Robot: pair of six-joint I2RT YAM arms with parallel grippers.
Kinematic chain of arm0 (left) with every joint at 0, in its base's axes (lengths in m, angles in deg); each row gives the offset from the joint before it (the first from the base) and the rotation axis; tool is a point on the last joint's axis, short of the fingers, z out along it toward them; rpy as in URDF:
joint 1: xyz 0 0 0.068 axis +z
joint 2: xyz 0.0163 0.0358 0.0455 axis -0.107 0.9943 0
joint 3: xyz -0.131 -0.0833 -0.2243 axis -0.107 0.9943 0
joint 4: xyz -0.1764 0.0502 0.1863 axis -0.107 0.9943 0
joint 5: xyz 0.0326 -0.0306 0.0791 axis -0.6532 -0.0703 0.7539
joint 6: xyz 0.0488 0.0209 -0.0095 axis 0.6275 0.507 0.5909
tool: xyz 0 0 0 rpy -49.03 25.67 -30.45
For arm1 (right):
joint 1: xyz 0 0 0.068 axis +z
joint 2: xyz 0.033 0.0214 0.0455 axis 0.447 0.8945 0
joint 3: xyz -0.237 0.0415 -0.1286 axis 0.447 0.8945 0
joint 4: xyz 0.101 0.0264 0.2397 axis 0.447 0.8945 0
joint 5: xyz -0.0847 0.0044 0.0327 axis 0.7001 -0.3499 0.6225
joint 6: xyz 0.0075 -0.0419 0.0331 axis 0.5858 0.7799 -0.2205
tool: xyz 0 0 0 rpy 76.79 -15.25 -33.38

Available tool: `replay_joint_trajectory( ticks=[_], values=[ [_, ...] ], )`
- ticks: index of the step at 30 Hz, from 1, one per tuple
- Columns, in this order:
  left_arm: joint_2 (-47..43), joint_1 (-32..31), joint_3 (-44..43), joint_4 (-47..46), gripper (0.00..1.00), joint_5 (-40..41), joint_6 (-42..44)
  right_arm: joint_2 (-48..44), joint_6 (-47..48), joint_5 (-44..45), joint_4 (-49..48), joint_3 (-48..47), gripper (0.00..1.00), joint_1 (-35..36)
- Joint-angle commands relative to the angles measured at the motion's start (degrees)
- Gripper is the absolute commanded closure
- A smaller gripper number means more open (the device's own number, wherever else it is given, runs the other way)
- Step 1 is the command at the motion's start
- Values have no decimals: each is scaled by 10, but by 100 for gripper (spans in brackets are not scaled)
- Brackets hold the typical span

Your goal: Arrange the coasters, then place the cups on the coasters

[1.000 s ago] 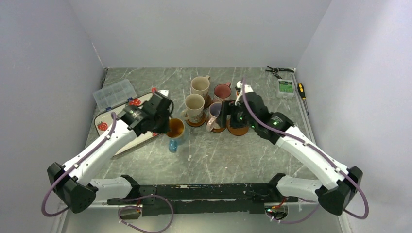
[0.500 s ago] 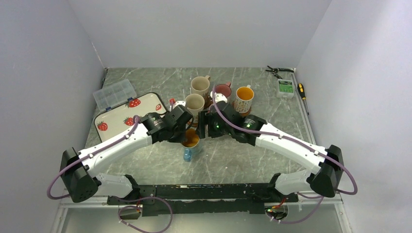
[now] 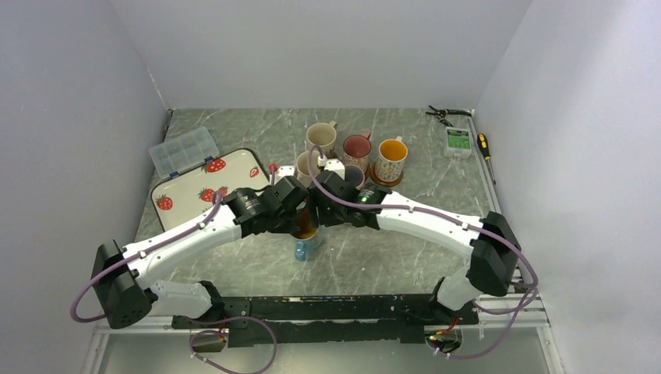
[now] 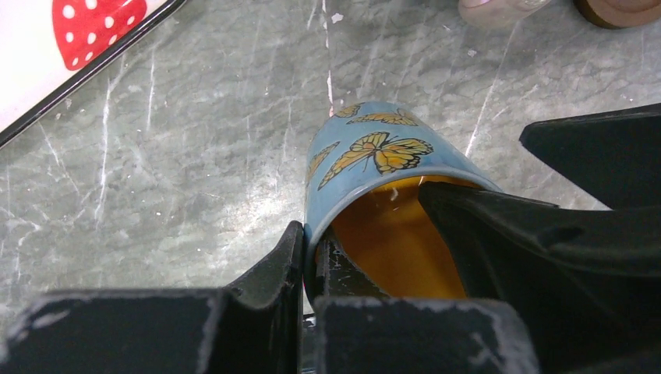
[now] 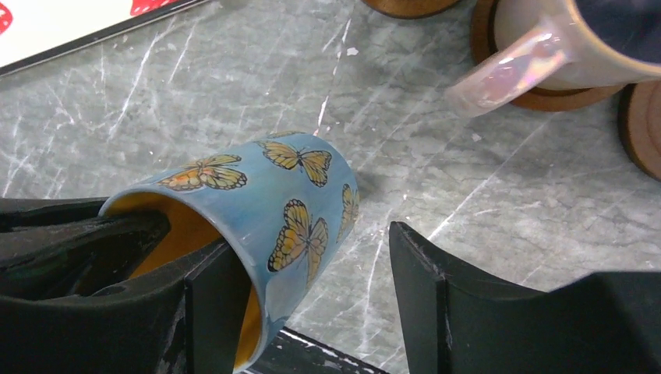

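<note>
A blue butterfly cup [image 3: 301,248] with an orange inside hangs tilted over the table's middle. My left gripper [image 4: 310,249] is shut on its rim, one finger outside and one inside. My right gripper [image 5: 312,257] stands open astride the opposite wall of the blue cup [image 5: 265,195]: one finger sits in the mouth, the other is apart from the outside. Behind stand a cream cup [image 3: 321,138], a pink-lined cup [image 3: 357,147] and an orange-lined cup [image 3: 391,160] on a brown coaster [image 3: 377,179]. More coasters [image 5: 546,97] show in the right wrist view.
A strawberry-print tray [image 3: 183,187] and a clear plastic box [image 3: 183,150] lie at the back left. Pliers [image 3: 446,114], a green device [image 3: 457,140] and a screwdriver [image 3: 485,145] lie at the back right. Both arms meet over the table's middle.
The left arm carried the blue cup rightward, then held still. The right arm swung left from the coasters to that cup, its jaws narrowing.
</note>
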Motion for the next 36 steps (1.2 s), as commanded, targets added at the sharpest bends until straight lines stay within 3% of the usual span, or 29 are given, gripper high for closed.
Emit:
replay_joint_trajectory(
  ticks=[1,6,11,14,16,21,24,30,36],
  values=[
    [-43,-5,-1,-42,97,28,-32,22,-11,17,4,-40,37,10],
    [-59,-6,8,-43,97,39,-37,37,-14,7,-7,-41,61,14],
    [-76,-6,18,-48,97,38,-37,29,-18,3,-20,-40,100,15],
    [-92,-6,27,-59,97,24,-34,-13,-21,0,-61,-14,100,15],
    [-109,-7,37,-72,90,10,-25,-50,-16,6,-81,0,100,15],
    [-165,-7,46,-85,43,-7,1,-97,15,50,-54,-24,100,13],
    [-182,-7,19,-69,26,-26,24,-110,31,78,-4,-54,100,8],
    [-158,-6,-97,9,11,-78,54,-156,65,116,102,-112,100,-8],
    [-104,26,-190,32,7,-138,126,-191,104,86,165,-120,100,-109]
  ],
)
